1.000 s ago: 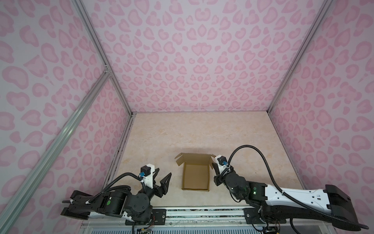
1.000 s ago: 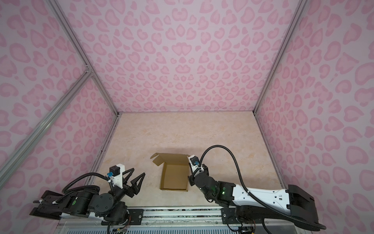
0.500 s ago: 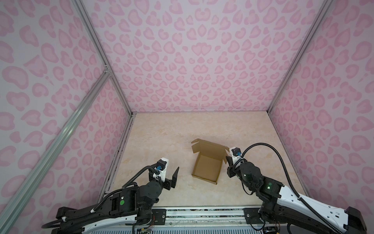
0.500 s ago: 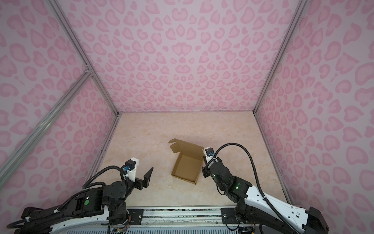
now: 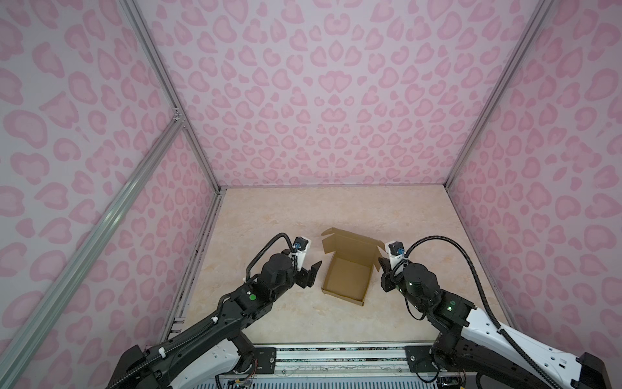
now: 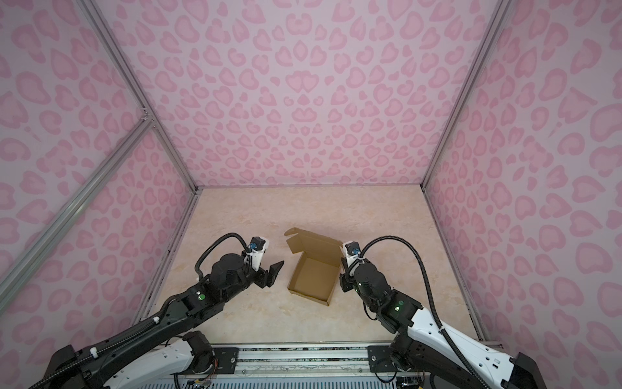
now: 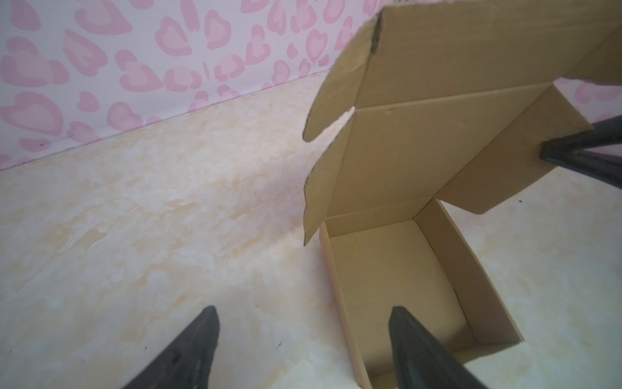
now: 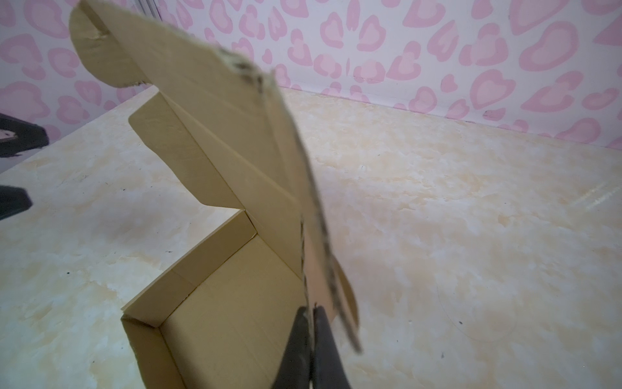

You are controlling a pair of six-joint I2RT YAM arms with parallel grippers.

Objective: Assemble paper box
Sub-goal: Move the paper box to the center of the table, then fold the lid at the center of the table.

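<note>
The paper box [image 5: 348, 276] [image 6: 313, 276] is a shallow brown cardboard mailer. It lies open on the table with its lid [image 7: 454, 60] standing up at the far side. My right gripper [image 5: 380, 266] [image 6: 342, 269] [image 8: 311, 310] is shut on a thin cardboard edge at the box's right side. My left gripper [image 5: 314, 271] [image 6: 276, 269] [image 7: 303, 313] is open at the box's left side. In the left wrist view the left wall [image 7: 340, 303] of the box lies between the fingers, one over the table, one over the inside of the box [image 7: 397, 269].
The pale marbled table [image 5: 336, 208] is closed in by pink heart-patterned walls [image 5: 319, 101] on three sides. A metal rail [image 5: 336, 353] runs along the near edge, where both arms are mounted. A slanted aluminium bar [image 5: 101, 215] crosses the left wall.
The box has shifted right and turned slightly with the right gripper shut on it. The left arm has reached out from the near left up to the box's left wall.
</note>
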